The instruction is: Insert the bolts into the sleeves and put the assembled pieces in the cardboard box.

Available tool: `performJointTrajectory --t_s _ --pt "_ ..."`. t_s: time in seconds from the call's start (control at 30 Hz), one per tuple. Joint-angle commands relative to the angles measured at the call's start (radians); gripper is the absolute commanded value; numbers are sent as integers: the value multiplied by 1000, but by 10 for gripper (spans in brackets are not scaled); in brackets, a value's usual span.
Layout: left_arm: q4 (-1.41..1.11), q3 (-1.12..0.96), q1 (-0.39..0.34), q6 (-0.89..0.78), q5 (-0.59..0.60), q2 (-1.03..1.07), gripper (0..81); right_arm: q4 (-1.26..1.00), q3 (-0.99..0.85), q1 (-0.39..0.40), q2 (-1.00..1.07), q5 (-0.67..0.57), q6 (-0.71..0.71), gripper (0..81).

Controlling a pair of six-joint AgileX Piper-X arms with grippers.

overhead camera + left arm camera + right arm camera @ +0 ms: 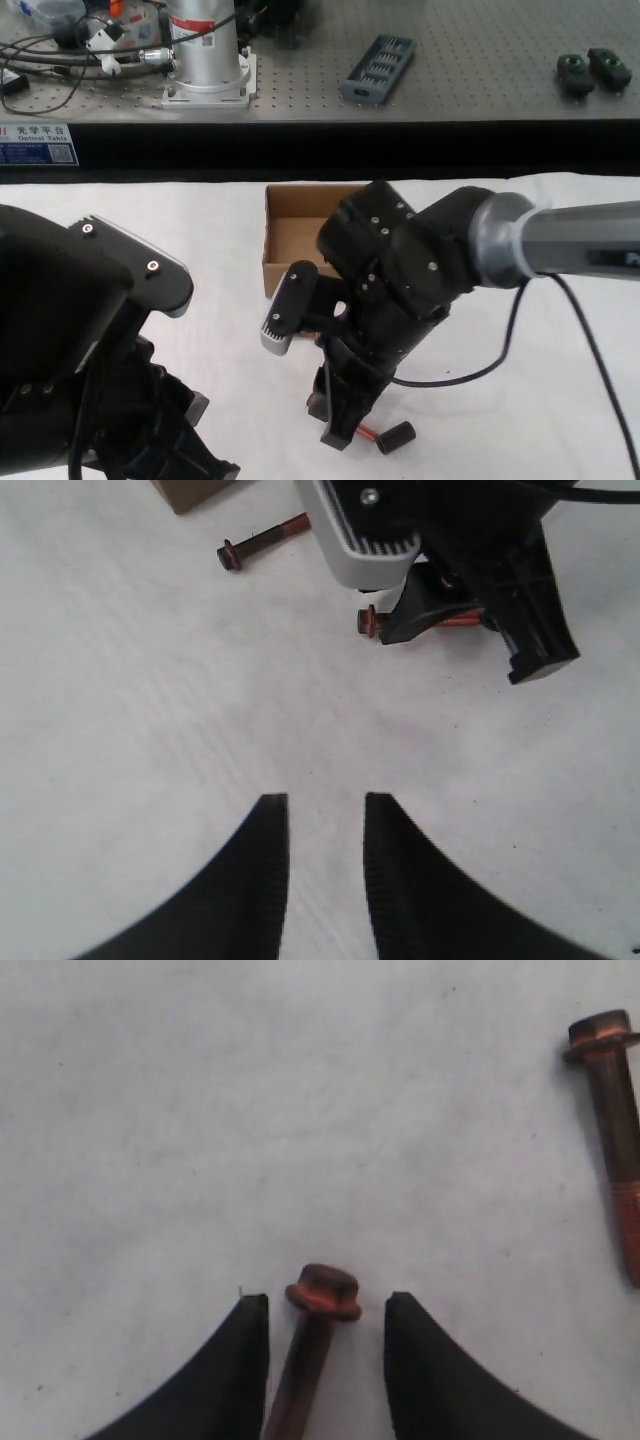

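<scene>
Right end effector [325, 1302] is lowered to the white counter [500, 430], fingers released and set on either side of a bolt [305, 1370] — a gap is seen on each side of the shank, so nothing is grasped. The bolt is laid flat on the counter, its flanged head just past the fingertips. A second bolt [612, 1130] is laid flat near it, apart from the fingers; in the left wrist view it is found close to a corner of the cardboard box [295, 225]. The box is set open-topped on the counter behind the right arm, partly covered by the wrist. Left end effector [318, 805] is held over bare counter — fingers released, nothing between them — pointed toward the right end effector, well apart from both bolts.
</scene>
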Motion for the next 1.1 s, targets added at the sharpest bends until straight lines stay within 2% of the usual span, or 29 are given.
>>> performJointTrajectory --t_s 0.0,0.4,0.47,0.63,0.67,0.8,0.93,1.07 --pt "9 -1 -2 -2 -2 -11 195 0 -38 2 45 5 35 286" --pt "40 -1 -2 -2 -2 -11 195 68 -54 2 88 16 40 279" --pt "51 -1 -2 -2 -2 -11 195 73 -54 2 86 16 66 220" --pt "53 -1 -2 -2 -2 -11 195 98 -54 2 71 16 126 5" --pt "53 -1 -2 -2 -2 -11 195 102 -54 2 65 16 129 33" --pt "53 -1 -2 15 6 -11 195 132 -54 2 19 12 158 36" --pt "46 -1 -2 128 100 -11 195 156 -54 -1 -85 12 184 36" --pt "45 -17 -2 189 114 -11 195 170 -52 -1 -222 16 188 36"
